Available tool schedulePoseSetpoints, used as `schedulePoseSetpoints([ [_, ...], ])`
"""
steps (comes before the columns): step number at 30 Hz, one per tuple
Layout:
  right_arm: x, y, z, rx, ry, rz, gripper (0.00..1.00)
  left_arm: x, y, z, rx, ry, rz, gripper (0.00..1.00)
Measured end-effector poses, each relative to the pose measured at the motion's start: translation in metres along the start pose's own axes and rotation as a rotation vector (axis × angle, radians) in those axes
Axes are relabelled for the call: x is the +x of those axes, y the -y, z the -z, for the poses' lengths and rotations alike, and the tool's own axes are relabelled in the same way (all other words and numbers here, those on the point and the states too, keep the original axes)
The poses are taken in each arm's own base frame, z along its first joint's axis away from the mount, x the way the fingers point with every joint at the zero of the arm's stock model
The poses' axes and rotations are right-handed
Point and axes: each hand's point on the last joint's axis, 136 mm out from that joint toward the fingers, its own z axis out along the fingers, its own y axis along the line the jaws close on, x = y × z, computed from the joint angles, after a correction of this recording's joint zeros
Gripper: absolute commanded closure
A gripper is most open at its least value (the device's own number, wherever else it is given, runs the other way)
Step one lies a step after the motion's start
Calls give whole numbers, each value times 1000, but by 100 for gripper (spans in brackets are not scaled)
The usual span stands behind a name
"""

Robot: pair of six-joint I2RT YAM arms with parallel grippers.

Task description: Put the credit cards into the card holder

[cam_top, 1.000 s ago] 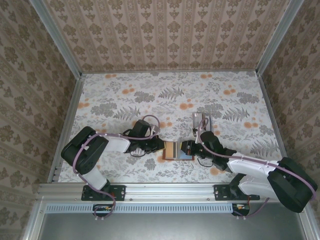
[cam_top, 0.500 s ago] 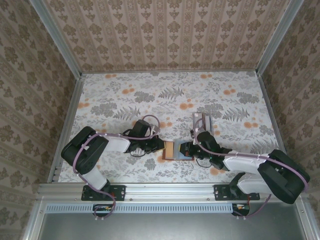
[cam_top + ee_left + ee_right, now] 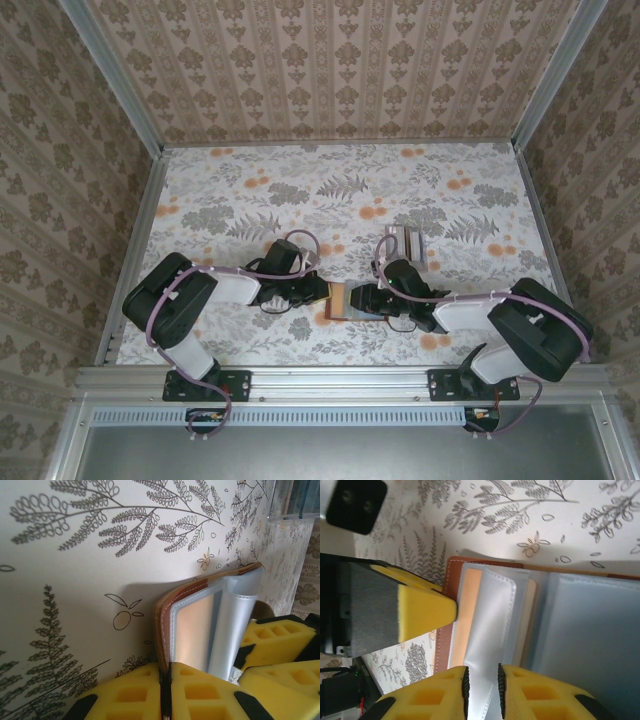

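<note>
Near the front of the worktop, the card holder is open between the two arms. The left end effector is pressed together on its brown cover. The right end effector has a small gap with a clear pocket in it; I cannot tell if it pinches. A tan card looks tucked in. Farther back lie more credit cards, so I think the job is partway done. I see no words to read.
</note>
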Motion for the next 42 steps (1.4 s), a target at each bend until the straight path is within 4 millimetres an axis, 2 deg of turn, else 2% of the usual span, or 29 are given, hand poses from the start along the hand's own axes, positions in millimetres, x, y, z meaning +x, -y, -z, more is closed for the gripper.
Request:
schedulePoseSetpoints([
  [5, -3, -8, -1, -28, -1, 7, 58, 0, 0, 0, 0, 0, 1, 86],
  [14, -6, -13, -1, -40, 4, 13, 49, -3, -3, 2, -6, 7, 14, 84],
  [20, -8, -16, -2, -47, 5, 17, 47, -3, -5, 3, -10, 5, 19, 83],
  [30, -9, -22, -2, -69, 6, 21, 32, -4, -5, 3, -9, 7, 21, 82],
  [34, -10, -24, 0, -76, 9, 25, 31, -4, -5, 3, -9, 8, 21, 82],
  [38, -16, -29, 11, -66, 39, 50, 32, -5, -5, 4, -8, 9, 21, 81],
  [42, -37, -37, 34, 10, 103, 126, 32, -5, -3, 5, -6, 13, 17, 74],
])
